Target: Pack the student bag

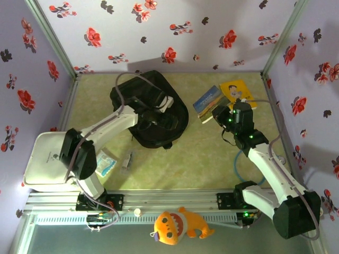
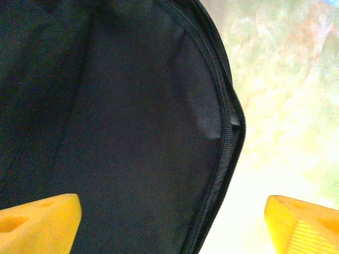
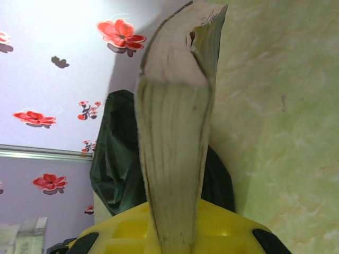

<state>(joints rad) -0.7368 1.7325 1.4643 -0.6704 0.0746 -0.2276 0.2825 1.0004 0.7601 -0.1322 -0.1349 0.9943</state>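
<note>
The student bag (image 1: 159, 127), a large black backpack, lies flat on the table left of centre. My left gripper (image 1: 161, 106) hovers over its top part, open. In the left wrist view the bag's black fabric and zip (image 2: 226, 153) lie below, with the yellow fingertips (image 2: 39, 222) wide apart and nothing between them. My right gripper (image 1: 218, 115) is shut on the near corner of a blue book (image 1: 207, 101). From the right wrist the book's (image 3: 177, 143) page edges stand upright out of the gripper (image 3: 180, 241), and the bag (image 3: 114, 164) lies beyond.
A yellow book (image 1: 238, 91) lies right of the blue one. A white hard case (image 1: 45, 159) sits at the near left, with a small packet (image 1: 106, 163) and a pen-like item (image 1: 127, 159) beside it. An orange plush fish (image 1: 177, 225) lies past the front rail. Flowered walls enclose the table.
</note>
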